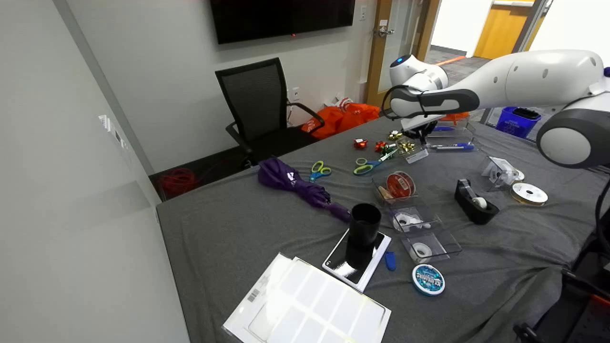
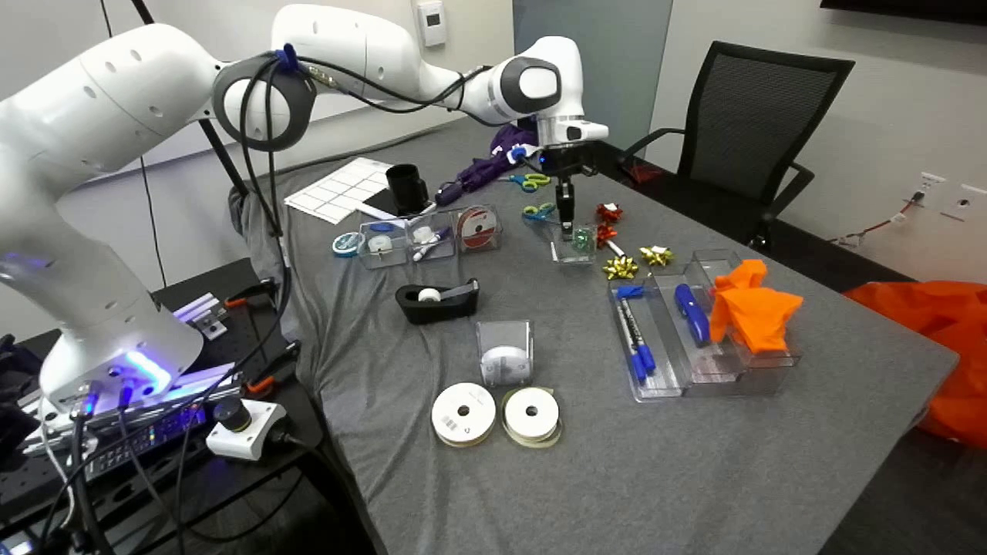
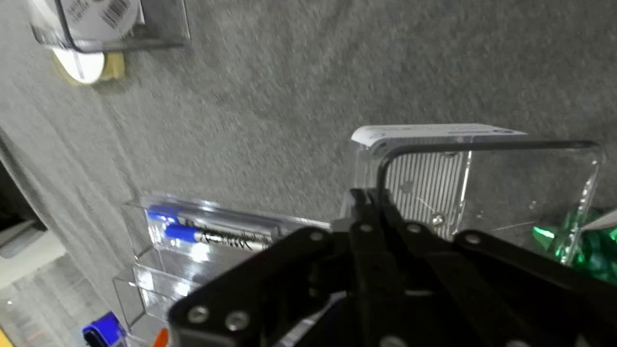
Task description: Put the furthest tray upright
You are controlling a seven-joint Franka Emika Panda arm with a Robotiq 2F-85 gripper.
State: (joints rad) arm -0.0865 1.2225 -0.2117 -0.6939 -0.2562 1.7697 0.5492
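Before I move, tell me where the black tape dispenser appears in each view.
In an exterior view: tape dispenser, right of centre, below mid-height.
In an exterior view: tape dispenser, left of centre, just below mid-height.
Wrist view: not in it.
Shared landmark: the gripper, in all three.

Tray: boxy, clear plastic, rounded corners, white strip on one side. In the wrist view its rim shows as a dark line toward the camera, with a ribbed patch seen below. Held: gripper pinches one wall at the rim. Looks open side up; can't tell if the base sits flat. In an exterior view: inboard of the bench's far edge, well apart from the left corner.
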